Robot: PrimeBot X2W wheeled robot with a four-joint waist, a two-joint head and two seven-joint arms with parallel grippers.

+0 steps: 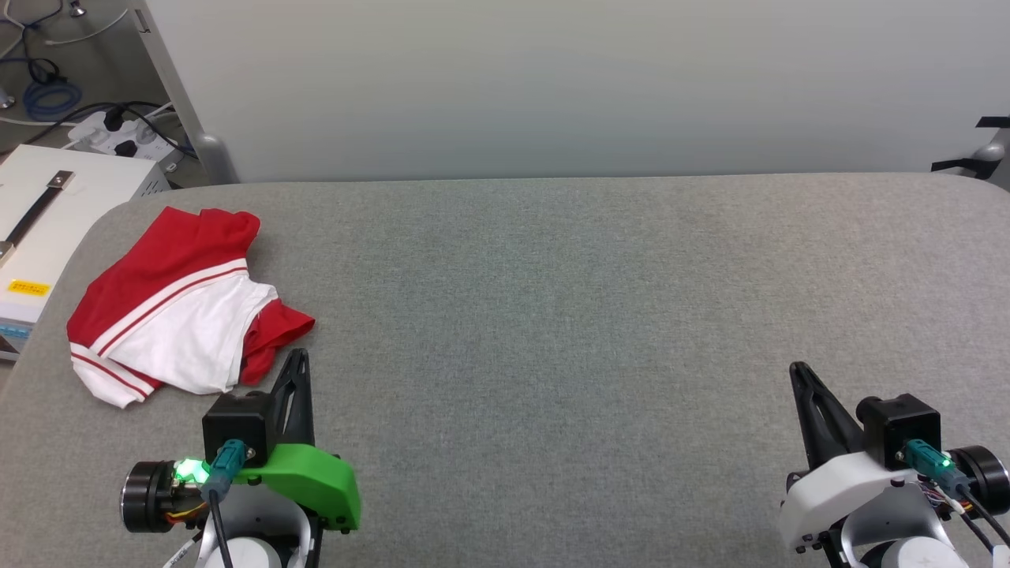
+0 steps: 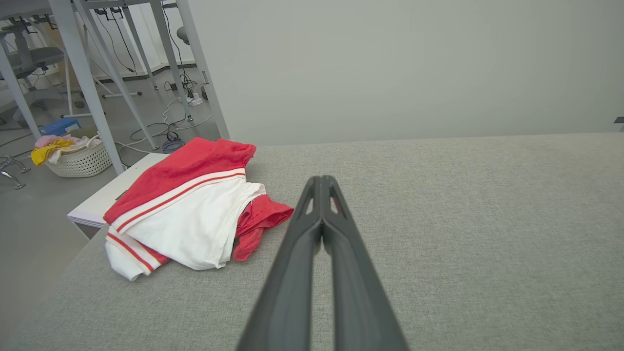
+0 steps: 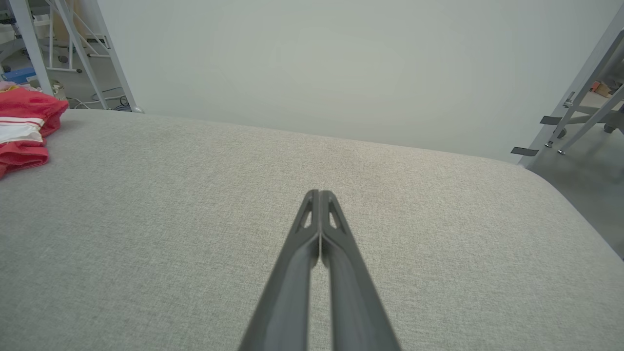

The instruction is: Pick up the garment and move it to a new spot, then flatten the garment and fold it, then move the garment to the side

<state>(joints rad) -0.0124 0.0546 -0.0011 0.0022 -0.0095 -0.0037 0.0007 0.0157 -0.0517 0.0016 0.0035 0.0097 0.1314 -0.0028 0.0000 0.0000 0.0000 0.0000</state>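
Pointing up the head view, the left claw (image 1: 297,359) has its two long dark fingers pressed together with nothing between them. The tips sit just beside the nearest red fold of the crumpled red jersey-knit garment (image 1: 177,312) with white short sleeves and red-and-white striped trim. In the left wrist view they appear clear of the cloth. The right claw (image 1: 798,369) is likewise pinched together and empty, well apart from the cloth at the other end of the pale grey fabric-covered surface (image 1: 600,315). The garment lies heaped at the left end of that surface, near its rounded far corner, with a white sleeve folded over red cloth and its front hidden. Off that corner stands a white box with a black strap (image 1: 47,205), and on the floor beyond is a white woven laundry basket (image 2: 80,158) holding coloured cloth.

The step in hand looks like the first pick-up, not yet begun. To do it well, the left claw should spread its fingers before it reaches, then come down on a raised ridge of the heap so one finger can slide under the cloth. Pinching few layers near an edge or sleeve would likely let the shirt hang open when lifted, while grabbing the thick middle would only carry a lump. The bare middle of the surface seems the natural new spot. Because the heap sits close to the edge, a sideways nudge might push it off toward the box, so a downward approach is safer.
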